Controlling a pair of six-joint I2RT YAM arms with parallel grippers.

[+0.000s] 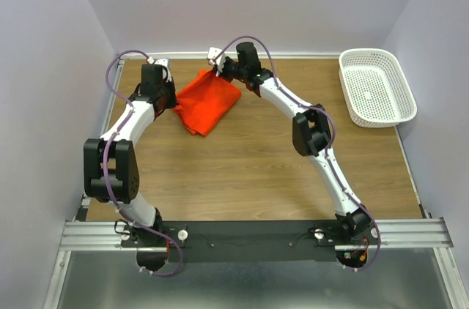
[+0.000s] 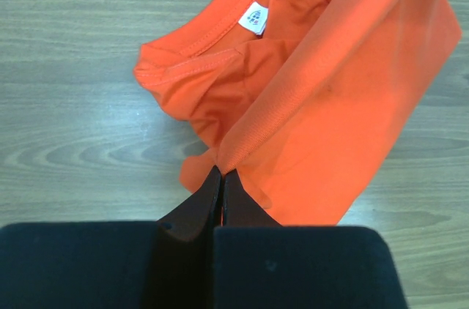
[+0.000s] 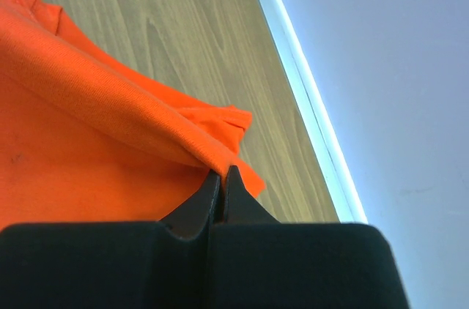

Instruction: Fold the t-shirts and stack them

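From above, the t-shirt (image 1: 207, 102) lies bunched on the far part of the tabletop (image 1: 249, 170), between the two arms. The left fingers (image 1: 174, 102) meet its left edge, and the right fingers (image 1: 218, 69) meet its far corner. A white basket (image 1: 347, 93) stands well apart at the far right of the tabletop.

From the left wrist, the left fingers (image 2: 217, 184) are closed, pinching an edge of the t-shirt (image 2: 330, 104). From there a straight fold runs up to the right. The rest of the cloth is crumpled on the tabletop (image 2: 73, 104), with the collar and its small white label (image 2: 254, 17) facing up.

From the right wrist, the right fingers (image 3: 217, 186) are closed on a folded edge of the t-shirt (image 3: 73, 118). Just beyond them a corner of the cloth sticks out over the tabletop (image 3: 183, 31), near the wall (image 3: 381, 67).
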